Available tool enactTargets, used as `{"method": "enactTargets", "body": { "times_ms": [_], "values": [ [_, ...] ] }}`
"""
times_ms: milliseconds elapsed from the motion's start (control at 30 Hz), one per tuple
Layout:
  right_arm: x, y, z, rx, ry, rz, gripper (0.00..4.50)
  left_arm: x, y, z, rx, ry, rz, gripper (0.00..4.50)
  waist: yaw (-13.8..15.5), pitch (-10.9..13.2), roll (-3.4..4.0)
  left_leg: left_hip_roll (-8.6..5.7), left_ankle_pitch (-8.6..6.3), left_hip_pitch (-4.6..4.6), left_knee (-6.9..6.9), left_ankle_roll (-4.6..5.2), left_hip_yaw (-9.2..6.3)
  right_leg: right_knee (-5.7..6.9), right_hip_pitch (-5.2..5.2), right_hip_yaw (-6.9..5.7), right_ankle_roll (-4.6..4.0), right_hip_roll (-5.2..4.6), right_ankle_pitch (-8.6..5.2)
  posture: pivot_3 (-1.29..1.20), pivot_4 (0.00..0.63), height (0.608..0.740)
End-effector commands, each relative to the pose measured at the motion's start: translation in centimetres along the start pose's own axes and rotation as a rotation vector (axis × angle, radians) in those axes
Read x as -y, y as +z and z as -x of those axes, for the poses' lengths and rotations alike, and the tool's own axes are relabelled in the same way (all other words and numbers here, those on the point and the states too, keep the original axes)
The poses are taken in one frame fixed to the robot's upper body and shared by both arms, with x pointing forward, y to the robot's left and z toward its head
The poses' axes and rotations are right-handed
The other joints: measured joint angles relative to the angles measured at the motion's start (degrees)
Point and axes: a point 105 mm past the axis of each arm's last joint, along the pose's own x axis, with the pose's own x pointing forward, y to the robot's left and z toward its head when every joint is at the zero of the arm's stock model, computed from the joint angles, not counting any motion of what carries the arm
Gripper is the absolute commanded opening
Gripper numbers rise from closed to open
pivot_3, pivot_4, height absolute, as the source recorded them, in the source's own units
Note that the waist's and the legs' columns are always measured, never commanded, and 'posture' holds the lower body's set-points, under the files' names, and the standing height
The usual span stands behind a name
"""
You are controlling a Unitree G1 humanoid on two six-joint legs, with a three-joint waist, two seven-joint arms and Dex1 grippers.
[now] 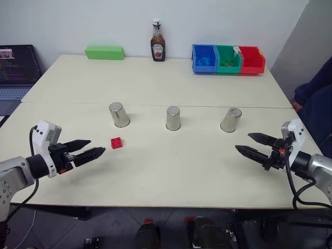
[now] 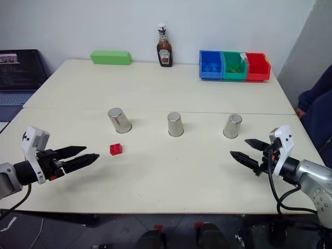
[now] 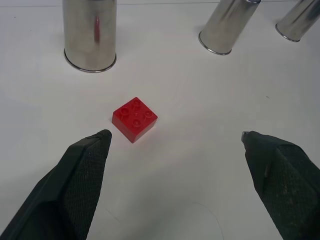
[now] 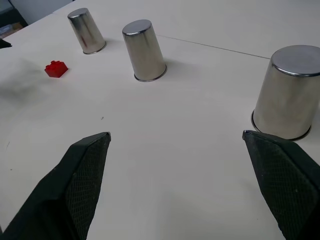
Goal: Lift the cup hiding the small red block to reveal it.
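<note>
Ahead of me, ketchup bottle (image 1: 157, 41) at twelve o'clock, green block (image 1: 104, 52) eleven, coloured bins (image 1: 228, 59) one, laptop (image 1: 15, 70) ten.

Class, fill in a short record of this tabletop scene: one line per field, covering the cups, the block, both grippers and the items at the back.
cups: three shiny silver metal cups, upside down in a row
block: small red studded plastic block, uncovered on the pale table, in front of the left cup
left gripper: open, empty, near the block
right gripper: open, empty, near the right cup
back of table: green box, sauce bottle, blue, green and red bins
</note>
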Motion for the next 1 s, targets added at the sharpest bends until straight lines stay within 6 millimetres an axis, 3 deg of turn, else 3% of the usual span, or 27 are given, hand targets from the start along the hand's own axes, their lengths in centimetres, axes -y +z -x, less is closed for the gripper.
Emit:
{"method": "enactTargets", "body": {
  "times_ms": [33,1000],
  "values": [
    [-0.14,1.14,0.35,0.032,0.01,0.036,4.5,-0.02,1.31,0.48,0.026,0.009,-0.055,4.44,0.0,0.0,0.0,0.0,0.0,0.0,0.0,0.0,0.0,0.0,0.0,0.0,0.0,0.0,0.0,0.0,0.15,0.74],
    [0.08,1.06,0.56,0.03,-0.006,0.034,4.5,-0.23,1.69,0.48,0.021,0.007,-0.066,4.44,0.0,0.0,0.0,0.0,0.0,0.0,0.0,0.0,0.0,0.0,0.0,0.0,0.0,0.0,0.0,0.0,0.15,0.74]
  ]
}}
